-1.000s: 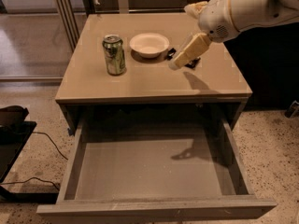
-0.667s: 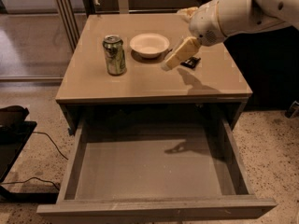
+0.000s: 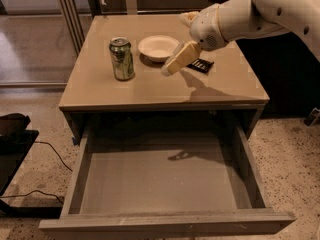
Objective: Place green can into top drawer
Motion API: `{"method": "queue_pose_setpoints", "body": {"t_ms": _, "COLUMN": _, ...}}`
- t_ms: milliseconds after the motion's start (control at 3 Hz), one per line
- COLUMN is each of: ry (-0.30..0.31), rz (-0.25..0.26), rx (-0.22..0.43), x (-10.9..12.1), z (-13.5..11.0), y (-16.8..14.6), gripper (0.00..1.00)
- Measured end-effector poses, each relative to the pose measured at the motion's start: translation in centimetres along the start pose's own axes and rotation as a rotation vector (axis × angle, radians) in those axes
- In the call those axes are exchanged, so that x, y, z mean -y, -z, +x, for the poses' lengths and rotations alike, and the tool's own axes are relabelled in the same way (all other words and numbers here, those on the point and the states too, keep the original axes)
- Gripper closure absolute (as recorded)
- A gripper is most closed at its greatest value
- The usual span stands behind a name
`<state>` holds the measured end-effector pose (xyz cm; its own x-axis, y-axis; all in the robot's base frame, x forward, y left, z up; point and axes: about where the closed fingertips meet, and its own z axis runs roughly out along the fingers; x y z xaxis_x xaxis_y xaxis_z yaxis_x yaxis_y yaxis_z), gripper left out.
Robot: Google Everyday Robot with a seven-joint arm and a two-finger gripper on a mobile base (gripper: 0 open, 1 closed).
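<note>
While upright on tabletop [image 3: 150,91], mottled green can [image 3: 122,59], silver-topped; jaws near bowl [image 3: 157,46], fully open.

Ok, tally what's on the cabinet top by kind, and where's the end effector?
Cans: 1, the green can
Bowls: 1, the white bowl
Unclear kind: 1, a dark flat object
Total: 3
The end effector is above the cabinet top, beside the bowl, right of the can and apart from it.
</note>
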<state>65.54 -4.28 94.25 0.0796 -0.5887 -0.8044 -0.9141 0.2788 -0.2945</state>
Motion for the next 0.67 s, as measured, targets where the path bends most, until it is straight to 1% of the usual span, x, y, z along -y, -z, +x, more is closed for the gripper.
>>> {"method": "queue_pose_setpoints", "body": {"t_ms": 333, "ry": 0.021, "rz": -0.015, "rx": 0.041, "x": 0.5, "z": -0.7, "y": -2.3, "gripper": 0.0}}
{"method": "queue_pose_setpoints", "body": {"t_ms": 667, "ry": 0.015, "rz": -0.026, "rx": 0.077, "x": 1.9, "z": -1.0, "y": -6.0, "gripper": 0.0}}
